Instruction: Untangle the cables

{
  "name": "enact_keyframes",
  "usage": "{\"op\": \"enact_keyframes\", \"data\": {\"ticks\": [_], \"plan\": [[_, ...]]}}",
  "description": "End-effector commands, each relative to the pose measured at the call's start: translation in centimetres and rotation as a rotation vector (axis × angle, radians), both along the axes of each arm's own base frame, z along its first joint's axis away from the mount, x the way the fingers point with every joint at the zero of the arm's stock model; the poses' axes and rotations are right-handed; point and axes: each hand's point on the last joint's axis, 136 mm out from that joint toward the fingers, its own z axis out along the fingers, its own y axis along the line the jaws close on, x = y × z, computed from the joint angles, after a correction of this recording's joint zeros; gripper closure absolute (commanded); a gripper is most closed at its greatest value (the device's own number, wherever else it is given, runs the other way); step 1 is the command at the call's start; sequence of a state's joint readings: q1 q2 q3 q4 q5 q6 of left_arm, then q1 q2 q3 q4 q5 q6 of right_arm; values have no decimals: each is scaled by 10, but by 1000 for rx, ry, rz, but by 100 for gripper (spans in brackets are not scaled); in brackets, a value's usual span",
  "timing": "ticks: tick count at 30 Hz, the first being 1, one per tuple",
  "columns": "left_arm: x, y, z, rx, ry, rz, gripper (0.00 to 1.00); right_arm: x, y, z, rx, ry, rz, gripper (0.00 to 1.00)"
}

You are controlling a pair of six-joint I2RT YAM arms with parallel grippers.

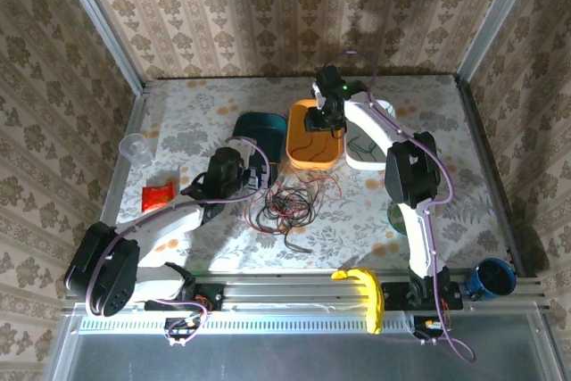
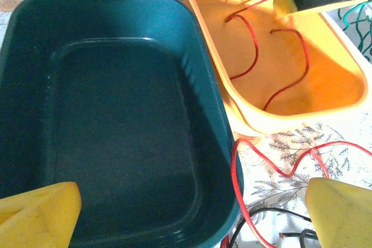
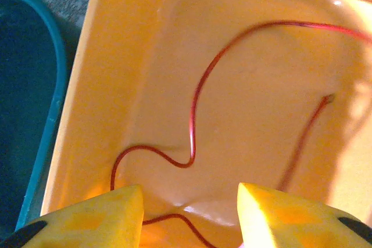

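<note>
From above, a messy pile of thin black and red cables (image 1: 285,207) is lying on the flowery worktop (image 1: 196,122), just in front of three trays. The right gripper (image 1: 323,122) is hanging over the rounded orange plastic tray (image 1: 299,144). A thin green cable (image 1: 361,143) is sitting in the white plastic tray (image 1: 379,162) beside it. The left gripper (image 1: 259,171) is waiting near the dark teal plastic tray (image 1: 259,127). In the left wrist view, the left gripper (image 2: 192,225) is spread wide and holding nothing, looking down into the teal tray. In the right wrist view, the right gripper (image 3: 189,219) is spread apart too and gripping nothing. A thin red cable (image 3: 192,126) is lying in loops on the floor of the orange tray right under it. It looks like the cables are being sorted by colour, and a red one is being dropped off. Next, a gripper probably needs to reach the pile and pinch just one cable. It should pull slowly so the others are not dragged along.
</note>
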State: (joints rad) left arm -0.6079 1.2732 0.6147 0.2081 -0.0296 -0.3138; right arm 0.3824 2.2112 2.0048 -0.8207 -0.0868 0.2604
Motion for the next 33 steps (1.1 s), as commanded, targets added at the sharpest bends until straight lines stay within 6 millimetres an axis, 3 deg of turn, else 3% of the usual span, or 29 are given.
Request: {"op": "enact_keyframes", "data": {"ticks": [1, 6, 13, 17, 22, 25, 28, 31, 33], "plan": [[-2, -7, -2, 17, 15, -39, 0, -7, -22, 48, -57, -105, -40, 50], [-10, -20, -9, 26, 56, -116, 4, -36, -34, 65, -88, -164, -35, 49], [-27, -47, -31, 107, 119, -244, 5, -89, -39, 50, -30, -118, -36, 50], [-29, -54, -40, 127, 147, -261, 7, -108, -33, 44, -13, -98, -2, 51], [-26, -51, -37, 145, 119, -228, 5, -143, 9, 40, 133, -36, 220, 54], [-12, -29, -20, 150, 35, -83, 2, -170, 40, 34, 227, 46, 366, 54], [3, 17, -6, 202, -36, 179, 0, -192, 65, 23, 239, 98, 490, 55], [6, 62, 1, 258, -50, 408, 0, -196, 86, 7, 204, 119, 553, 55], [6, 77, 2, 275, -44, 469, 0, -193, 94, -5, 145, 131, 583, 55]]}}
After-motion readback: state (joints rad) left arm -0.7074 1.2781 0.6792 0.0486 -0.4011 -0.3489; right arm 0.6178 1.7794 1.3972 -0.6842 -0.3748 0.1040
